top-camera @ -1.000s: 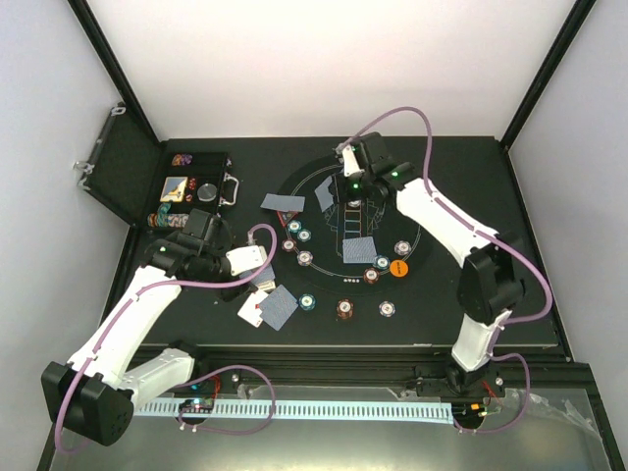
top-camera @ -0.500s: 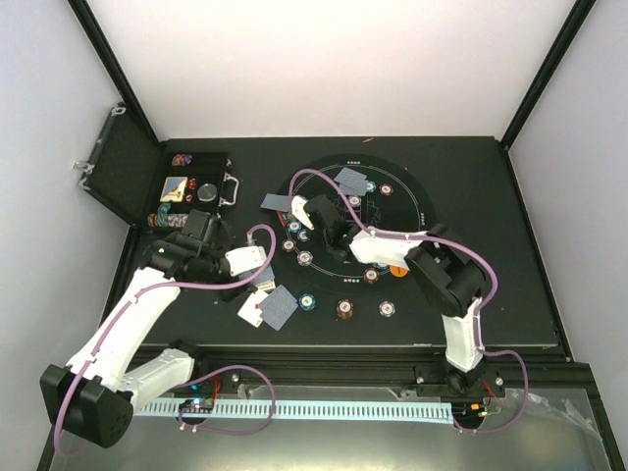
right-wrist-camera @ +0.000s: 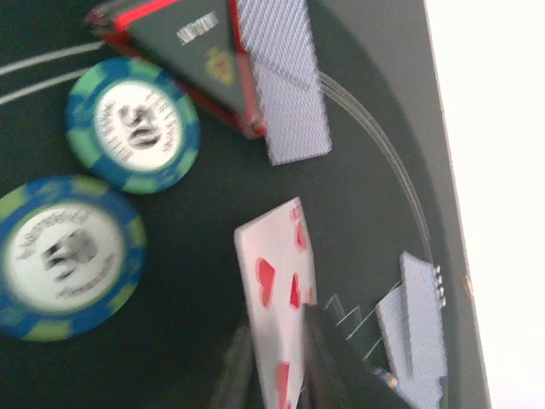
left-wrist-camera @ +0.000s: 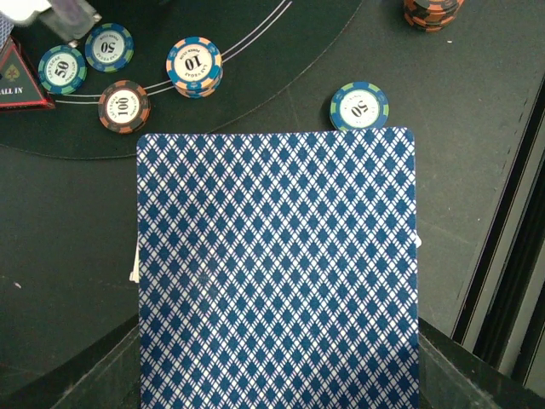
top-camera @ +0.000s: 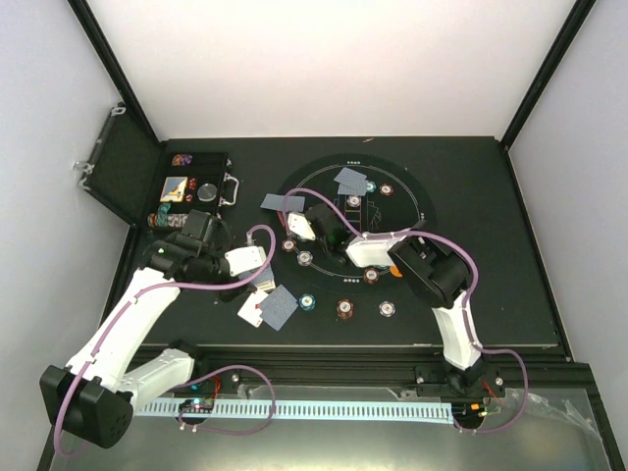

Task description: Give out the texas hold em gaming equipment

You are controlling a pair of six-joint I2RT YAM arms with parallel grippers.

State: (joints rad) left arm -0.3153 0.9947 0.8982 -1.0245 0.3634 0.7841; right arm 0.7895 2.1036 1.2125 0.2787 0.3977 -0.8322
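The left gripper hangs over the table at its near left, just off the mat. It carries the deck back-up across its jaws. I read them as clamped on the long edges: dark finger bodies flank both lower corners, and white card edges peep out at the sides. Held flat and clear of the table, the deck serves as stock to deal from. Just beside it, a pair lies overlapped next to a teal chip, which I judge to be one served place. Farther in, the right gripper pinches a hearts card by its near end, close over the mat among chips, though blur softens the fingers. Two more cards lie near the mat's far rim. The case stands open at far left.

The left arm's elbow is folded near, its forearm reaches far-right, and its wrist looks down. The right arm is bent at the elbow, with its forearm stretched leftward across the mat.
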